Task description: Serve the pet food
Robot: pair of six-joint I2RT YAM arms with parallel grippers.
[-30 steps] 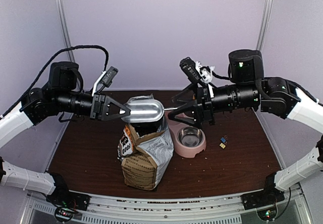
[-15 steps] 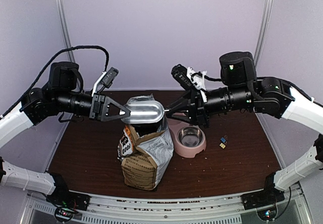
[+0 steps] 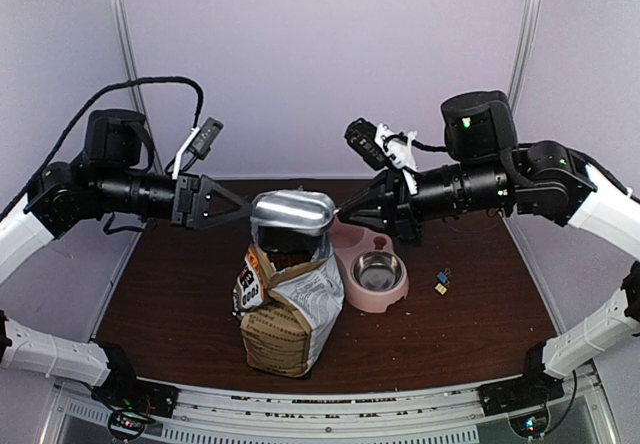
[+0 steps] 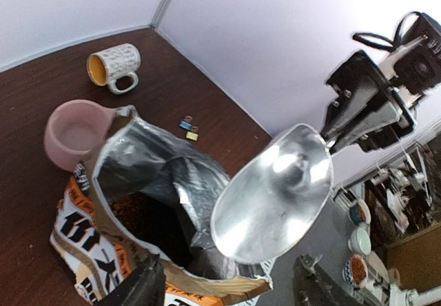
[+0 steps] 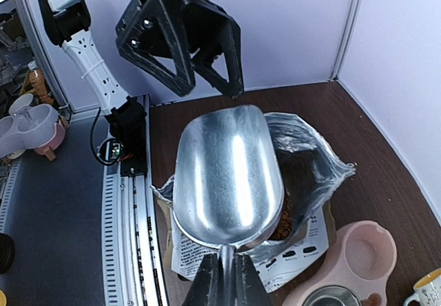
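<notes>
Pinches, with the right end effector, the thin rod handle of a polished metal scoop, black fingers pressed together on it. Holds that scoop directly above the open mouth of the bag, deep rounded mirror-bright bowl pointing away from the handle toward the left end effector. Leaves that left end effector spread, two black open-frame triangular fingers apart and just clear of the scoop's far lip, above the bag's left side.

Down inside the bag, the pet food: a dark, crumbly heap of small reddish-brown pellets, ringed by crinkled silvery foil lining. Outside the foil, kraft-brown and white paper with bold print, creased and slumped, top spread wide and ragged, base on the dark brown wood-grain bench.

Just right of the bag, a smooth pink double bowl with rounded corners and a shiny steel insert in its near well. Farther right of the bag, past the bowl, small blue and yellow binder clips. Beyond the bowl from the bag, in the left wrist view, a pale patterned mug with a yellow inside.
</notes>
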